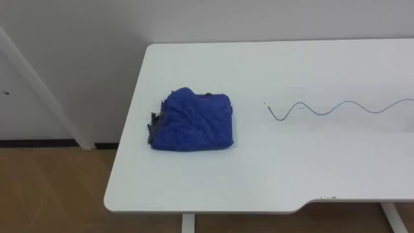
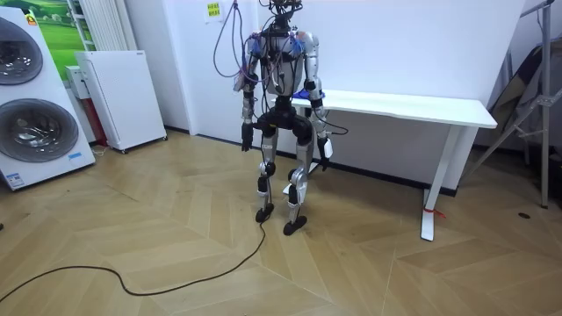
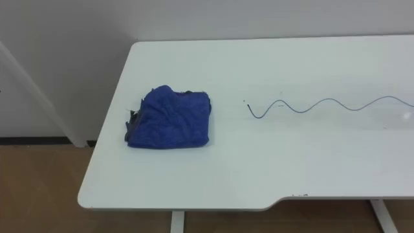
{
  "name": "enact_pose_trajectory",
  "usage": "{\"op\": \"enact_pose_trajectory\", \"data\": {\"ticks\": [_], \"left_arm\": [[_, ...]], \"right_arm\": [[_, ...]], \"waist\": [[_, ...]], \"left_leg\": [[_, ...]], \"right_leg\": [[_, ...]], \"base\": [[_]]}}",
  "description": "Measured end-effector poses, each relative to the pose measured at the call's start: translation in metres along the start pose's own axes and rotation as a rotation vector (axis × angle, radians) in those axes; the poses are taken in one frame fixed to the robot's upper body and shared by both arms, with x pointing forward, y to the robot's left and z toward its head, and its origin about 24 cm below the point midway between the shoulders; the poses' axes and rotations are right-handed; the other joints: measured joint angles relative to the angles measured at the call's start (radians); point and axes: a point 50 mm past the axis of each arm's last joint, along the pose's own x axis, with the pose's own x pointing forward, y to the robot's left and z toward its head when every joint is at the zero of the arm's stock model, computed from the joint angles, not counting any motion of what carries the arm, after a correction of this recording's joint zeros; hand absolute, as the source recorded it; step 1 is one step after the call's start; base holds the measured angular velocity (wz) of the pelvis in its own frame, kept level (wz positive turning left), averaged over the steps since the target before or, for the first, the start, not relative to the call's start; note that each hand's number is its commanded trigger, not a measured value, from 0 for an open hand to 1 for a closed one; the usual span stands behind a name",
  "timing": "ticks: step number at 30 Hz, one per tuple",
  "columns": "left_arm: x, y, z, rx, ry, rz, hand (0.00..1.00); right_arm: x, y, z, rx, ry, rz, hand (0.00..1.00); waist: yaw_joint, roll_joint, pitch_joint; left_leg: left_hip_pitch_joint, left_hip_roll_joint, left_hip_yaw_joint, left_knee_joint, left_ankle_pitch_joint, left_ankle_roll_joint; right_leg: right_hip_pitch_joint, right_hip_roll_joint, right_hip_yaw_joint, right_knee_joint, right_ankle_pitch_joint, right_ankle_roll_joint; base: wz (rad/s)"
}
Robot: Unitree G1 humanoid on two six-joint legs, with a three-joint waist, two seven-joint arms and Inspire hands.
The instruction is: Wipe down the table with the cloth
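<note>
Both arms hung down at the robot's sides in the room view. The left hand (image 2: 247, 138) was beside the hip on the room view's left. The right hand (image 2: 326, 151) hung a little lower by the thigh, below the edge of the white surface (image 1: 272, 171). At that distance I could not tell whether the fingers of either hand were apart or together. Both hands were well apart from the cloth.

The robot stood upright on the wooden floor (image 2: 176, 254), at the end of the surface on the room view's left, facing the wall behind it. A blue cloth (image 1: 192, 120) lay bunched in a rough folded square on the surface near its left end, with a dark edge showing at the cloth's left side. To its right, apart from it, a thin blue wavy line (image 1: 336, 109) ran across the top toward the right.

Two washing machines (image 2: 31, 132), one above the other, and a white cabinet (image 2: 118, 96) stood at the room view's left.
</note>
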Motion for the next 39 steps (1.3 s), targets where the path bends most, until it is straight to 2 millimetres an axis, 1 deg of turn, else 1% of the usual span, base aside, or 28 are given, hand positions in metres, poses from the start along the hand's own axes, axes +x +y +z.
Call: {"op": "enact_pose_trajectory", "data": {"ticks": [8,13,20,23,25,26,28,29,30,33,34,35,36,37,38,39], "left_arm": [[0.000,0.000,0.001,0.003,-0.002,-0.001,0.00],[0.000,0.000,0.002,0.024,-0.003,0.004,0.00],[0.000,0.003,0.003,0.001,-0.007,0.019,0.00],[0.000,0.006,0.000,-0.038,0.001,0.029,0.00],[0.000,0.009,-0.002,-0.082,0.011,0.035,0.00],[-0.001,0.010,-0.003,-0.103,0.017,0.042,0.00],[-0.002,0.014,-0.008,-0.155,0.028,0.058,0.00],[-0.002,0.016,-0.010,-0.168,0.029,0.064,0.00],[-0.003,0.019,-0.012,-0.196,0.027,0.081,0.00],[-0.004,0.028,-0.013,-0.237,0.027,0.121,0.00],[-0.005,0.032,-0.014,-0.245,0.023,0.135,0.00],[-0.005,0.034,-0.014,-0.258,0.019,0.144,0.00],[-0.006,0.038,-0.014,-0.273,0.018,0.163,0.00],[-0.006,0.041,-0.014,-0.274,0.014,0.175,0.00],[-0.006,0.043,-0.013,-0.273,0.010,0.179,0.00],[-0.007,0.045,-0.010,-0.269,-0.002,0.184,0.00]], "right_arm": [[0.000,0.000,-0.004,-0.016,0.026,0.007,0.00],[0.000,-0.001,-0.001,-0.019,0.027,0.004,0.00],[0.000,-0.001,-0.005,0.038,0.055,0.004,0.00],[0.000,-0.001,-0.014,0.134,0.099,-0.005,0.00],[-0.001,-0.003,-0.019,0.232,0.126,-0.013,0.00],[-0.002,-0.005,-0.024,0.308,0.144,-0.023,0.00],[-0.003,-0.011,-0.030,0.507,0.159,-0.067,0.00],[-0.003,-0.013,-0.032,0.553,0.160,-0.078,0.00],[-0.003,-0.018,-0.034,0.642,0.164,-0.102,0.00],[-0.005,-0.029,-0.042,0.823,0.177,-0.165,0.00],[-0.006,-0.035,-0.043,0.890,0.174,-0.192,0.00],[-0.006,-0.038,-0.042,0.923,0.169,-0.208,0.00],[-0.007,-0.047,-0.040,0.969,0.157,-0.250,0.00],[-0.008,-0.057,-0.035,0.974,0.140,-0.296,0.00],[-0.009,-0.062,-0.033,0.969,0.131,-0.321,0.00],[-0.011,-0.076,-0.024,0.955,0.098,-0.376,0.00]], "waist": [[0.000,-0.003,-0.0002],[0.000,-0.003,0.0000],[0.001,-0.007,-0.0002],[-0.002,-0.012,-0.0012],[-0.007,-0.017,-0.0005],[-0.013,-0.019,-0.0004],[-0.036,-0.021,0.0003],[-0.042,-0.021,0.0001],[-0.053,-0.022,-0.0006],[-0.065,-0.029,-0.0038],[-0.069,-0.035,-0.0053],[-0.075,-0.037,-0.0051],[-0.079,-0.042,-0.0048],[-0.080,-0.047,-0.0041],[-0.079,-0.049,-0.0039],[-0.077,-0.051,-0.0035]], "left_leg": [[0.001,0.000,0.000,0.000,0.000,0.001],[0.006,0.000,0.000,-0.001,0.000,0.001],[0.009,0.000,0.000,-0.001,-0.005,0.008],[0.012,-0.001,0.000,-0.001,-0.007,0.010],[0.014,-0.002,0.000,-0.001,-0.007,0.010],[0.014,-0.002,0.001,-0.001,-0.007,0.011],[0.014,-0.002,-0.001,0.000,-0.008,0.012],[0.014,-0.002,-0.001,0.000,-0.008,0.012],[0.013,-0.002,-0.001,0.000,-0.008,0.012],[0.014,-0.002,0.000,0.000,-0.009,0.013],[0.015,-0.002,0.000,-0.001,-0.009,0.013],[0.016,-0.002,0.000,-0.001,-0.009,0.013],[0.019,-0.002,0.001,-0.001,-0.009,0.013],[0.023,-0.002,0.007,-0.002,-0.009,0.013],[0.024,-0.002,0.013,-0.002,-0.009,0.013],[0.024,-0.002,0.022,-0.001,-0.009,0.013]], "right_leg": [[0.000,0.000,0.001,0.000,0.000,0.000],[0.002,0.000,0.004,0.001,0.000,0.000],[0.002,0.001,0.017,0.002,-0.001,0.001],[0.006,0.001,0.022,0.001,-0.001,0.002],[0.011,0.001,0.022,0.003,-0.001,0.002],[0.013,0.001,0.022,0.001,-0.001,0.002],[0.012,0.001,0.022,-0.002,-0.002,0.003],[0.012,0.001,0.022,-0.002,-0.003,0.003],[0.011,0.000,0.021,-0.001,-0.003,0.003],[0.008,0.001,0.024,0.001,-0.003,0.003],[0.008,0.001,0.025,0.003,-0.003,0.003],[0.008,0.001,0.027,0.004,-0.003,0.003],[0.009,0.001,0.028,0.004,-0.003,0.003],[0.010,0.001,0.032,0.007,-0.003,0.003],[0.008,0.001,0.037,0.009,-0.003,0.003],[-0.001,0.001,0.051,0.018,-0.004,0.004]], "base": [[0.00],[-0.01],[-0.02],[0.00],[0.03],[0.08],[0.03],[0.00],[0.00],[-0.03],[-0.04],[-0.04],[-0.10],[-0.11],[-0.21],[-0.22]]}}
